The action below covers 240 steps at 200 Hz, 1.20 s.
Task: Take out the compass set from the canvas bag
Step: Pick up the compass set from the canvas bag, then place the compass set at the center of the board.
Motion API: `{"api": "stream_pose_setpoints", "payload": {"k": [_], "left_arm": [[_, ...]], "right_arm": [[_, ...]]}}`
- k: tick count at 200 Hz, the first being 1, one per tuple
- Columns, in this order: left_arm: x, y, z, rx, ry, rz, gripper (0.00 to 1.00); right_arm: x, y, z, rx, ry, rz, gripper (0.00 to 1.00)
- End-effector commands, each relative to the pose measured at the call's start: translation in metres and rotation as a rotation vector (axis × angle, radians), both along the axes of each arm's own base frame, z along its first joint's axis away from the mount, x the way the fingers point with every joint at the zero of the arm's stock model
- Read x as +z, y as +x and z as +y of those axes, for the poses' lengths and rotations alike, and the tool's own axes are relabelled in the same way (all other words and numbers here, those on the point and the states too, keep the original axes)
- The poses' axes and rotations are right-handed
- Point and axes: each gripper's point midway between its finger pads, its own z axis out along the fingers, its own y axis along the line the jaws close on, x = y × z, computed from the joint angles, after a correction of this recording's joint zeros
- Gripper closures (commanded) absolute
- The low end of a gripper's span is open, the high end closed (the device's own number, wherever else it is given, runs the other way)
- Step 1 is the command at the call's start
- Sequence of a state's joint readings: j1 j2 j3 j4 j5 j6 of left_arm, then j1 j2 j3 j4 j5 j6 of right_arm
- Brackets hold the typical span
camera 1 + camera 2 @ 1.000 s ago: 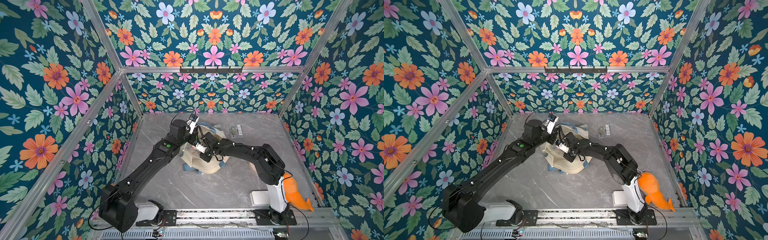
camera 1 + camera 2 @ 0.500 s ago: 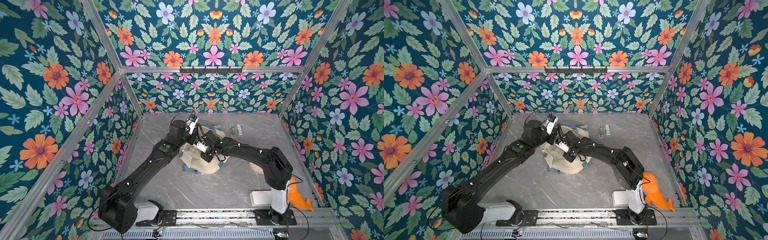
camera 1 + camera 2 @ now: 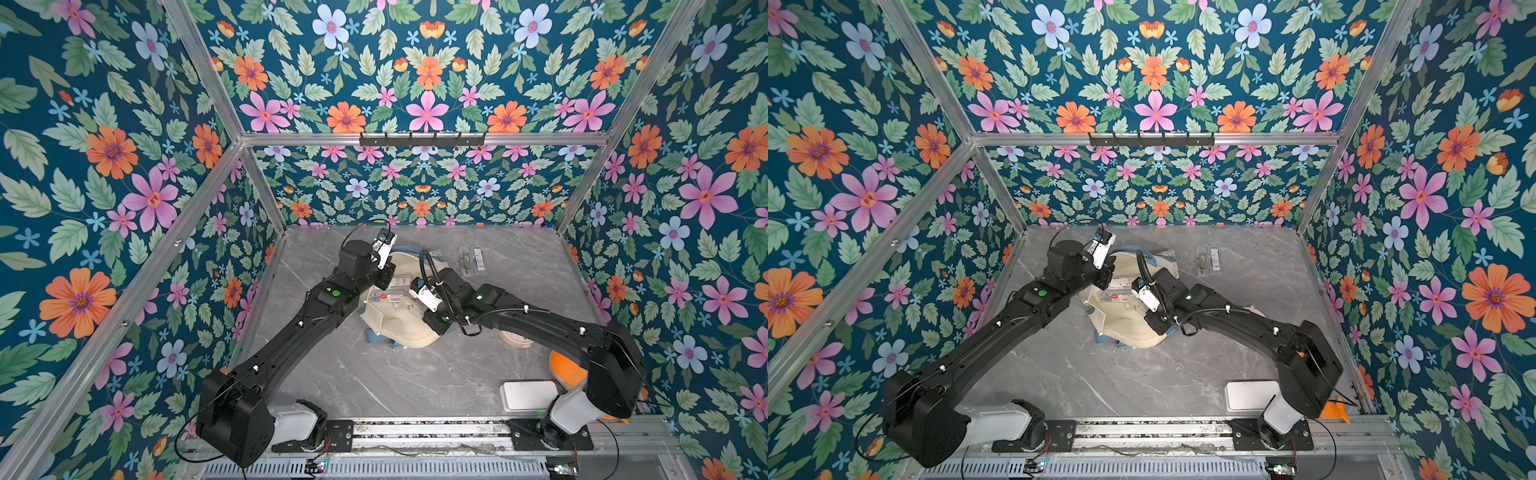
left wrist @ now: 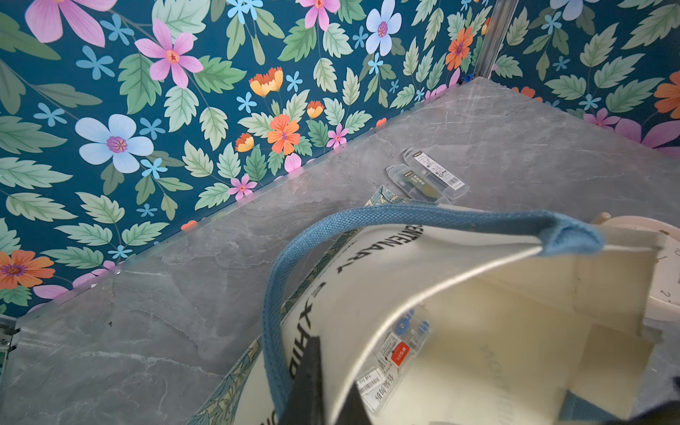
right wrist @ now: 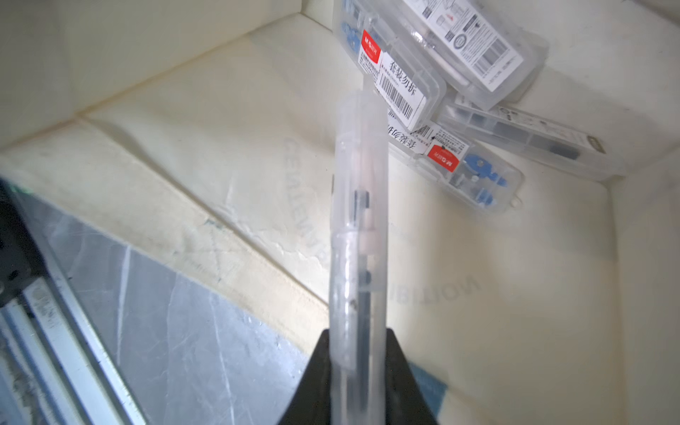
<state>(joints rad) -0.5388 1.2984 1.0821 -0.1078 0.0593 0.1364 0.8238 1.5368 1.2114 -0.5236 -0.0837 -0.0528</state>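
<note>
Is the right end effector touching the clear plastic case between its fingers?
Touching. In the right wrist view the right end effector pinches the clear plastic case, a finger flat against each side, no gap.

Cream canvas bag [image 3: 1121,328] under left arm [image 3: 1000,328] and right arm [image 3: 1246,322], clear cases [image 3: 1208,259] nearby

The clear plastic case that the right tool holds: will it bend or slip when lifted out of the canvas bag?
Probably stiff: the clear plastic case stands straight out from the right tool without sagging. It may slip or pivot, since its smooth glossy walls are pinched at one end only. It looks light: thin walls, small parts inside.
</note>
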Motion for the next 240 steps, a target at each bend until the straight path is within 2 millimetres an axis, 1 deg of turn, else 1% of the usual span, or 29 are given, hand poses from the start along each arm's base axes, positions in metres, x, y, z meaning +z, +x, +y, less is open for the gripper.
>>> {"api": "stream_pose_setpoints", "payload": {"k": [1, 28, 49, 60, 74, 90, 100, 112, 121, 138, 161, 184, 211, 220, 223, 225, 227, 240], "left_arm": [[0.008, 0.002, -0.002, 0.0, -0.025, -0.027, 1.0], [0.008, 0.004, -0.005, -0.008, -0.034, -0.022, 1.0], [0.008, 0.003, -0.006, -0.012, -0.041, -0.025, 1.0], [0.01, 0.003, -0.006, -0.014, -0.047, -0.028, 1.0], [0.011, 0.003, -0.007, -0.018, -0.05, -0.028, 1.0], [0.009, 0.004, -0.009, -0.024, -0.053, -0.024, 1.0], [0.008, 0.004, -0.011, -0.032, -0.057, -0.021, 1.0], [0.008, 0.004, -0.012, -0.036, -0.062, -0.018, 1.0], [0.008, 0.004, -0.013, -0.039, -0.064, -0.018, 1.0], [0.009, 0.005, -0.014, -0.041, -0.063, -0.021, 1.0], [0.009, 0.005, -0.014, -0.045, -0.06, -0.023, 1.0], [0.006, 0.005, -0.014, -0.045, -0.058, -0.019, 1.0], [0.006, 0.005, -0.014, -0.045, -0.057, -0.019, 1.0], [0.006, 0.005, -0.014, -0.045, -0.056, -0.02, 1.0], [0.006, 0.005, -0.014, -0.044, -0.056, -0.02, 1.0], [0.005, 0.006, -0.014, -0.044, -0.056, -0.02, 1.0], [0.005, 0.006, -0.014, -0.043, -0.056, -0.02, 1.0], [0.005, 0.007, -0.014, -0.041, -0.052, -0.022, 1.0]], "right_arm": [[0.019, -0.012, -0.015, -0.051, 0.026, 0.013, 0.85], [0.062, -0.023, -0.037, -0.105, 0.093, -0.051, 0.85], [0.105, -0.022, -0.049, -0.147, 0.214, -0.102, 0.86], [0.121, -0.017, -0.056, -0.168, 0.278, -0.117, 0.87], [0.135, -0.004, -0.069, -0.201, 0.324, -0.135, 0.88], [0.143, 0.016, -0.085, -0.252, 0.342, -0.151, 0.89], [0.146, 0.026, -0.093, -0.275, 0.35, -0.157, 0.89], [0.146, 0.042, -0.108, -0.321, 0.364, -0.165, 0.9], [0.145, 0.056, -0.119, -0.357, 0.384, -0.166, 0.91], [0.141, 0.086, -0.149, -0.455, 0.437, -0.159, 0.93], [0.121, 0.122, -0.182, -0.56, 0.445, -0.142, 0.93], [0.094, 0.156, -0.209, -0.644, 0.452, -0.095, 0.93], [0.052, 0.189, -0.235, -0.719, 0.437, -0.027, 0.93], [0.039, 0.198, -0.24, -0.733, 0.441, 0.003, 0.93], [0.04, 0.199, -0.241, -0.733, 0.445, 0.002, 0.93], [0.028, 0.203, -0.242, -0.74, 0.437, 0.027, 0.93], [0.023, 0.205, -0.242, -0.743, 0.435, 0.038, 0.93], [0.005, 0.214, -0.246, -0.757, 0.406, 0.069, 0.93]]}}
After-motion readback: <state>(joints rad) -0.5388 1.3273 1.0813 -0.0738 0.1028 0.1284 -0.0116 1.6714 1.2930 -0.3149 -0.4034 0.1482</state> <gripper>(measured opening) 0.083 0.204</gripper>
